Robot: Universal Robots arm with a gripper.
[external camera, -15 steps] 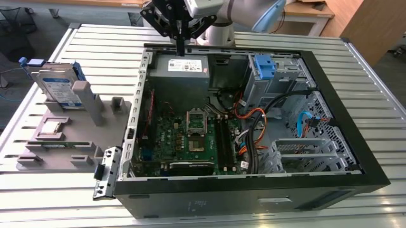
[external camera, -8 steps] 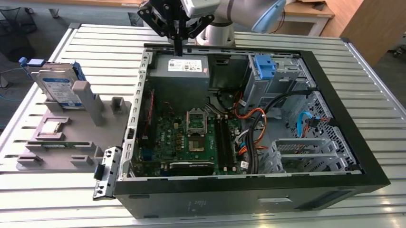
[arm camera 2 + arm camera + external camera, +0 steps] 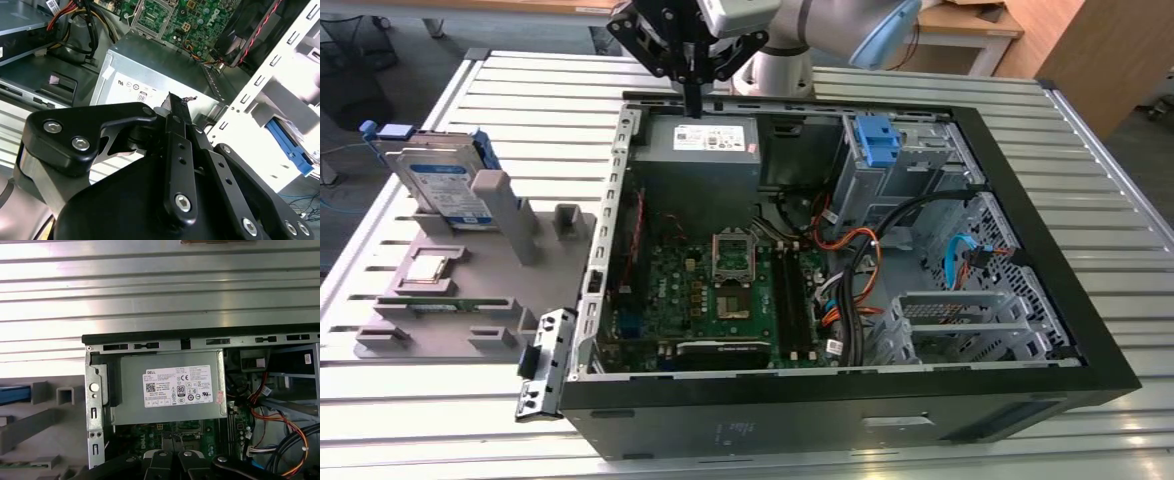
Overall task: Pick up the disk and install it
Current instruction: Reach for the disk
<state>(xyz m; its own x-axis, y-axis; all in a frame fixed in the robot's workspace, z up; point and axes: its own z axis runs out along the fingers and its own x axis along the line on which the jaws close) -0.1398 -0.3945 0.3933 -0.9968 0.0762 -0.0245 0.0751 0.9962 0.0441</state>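
Black end effector is closed and empty, over the white-labelled grey power supply box. The silver-grey, blue-railed disk stands in a grey rack by the table edge on the exterior view's left.

Room above the disk lies open; a grey post flanks it.

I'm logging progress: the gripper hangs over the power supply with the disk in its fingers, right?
No. The gripper hangs over the power supply, but its fingers hold nothing. The exterior view shows the disk standing on the grey fixture outside the case, at the exterior view's left.
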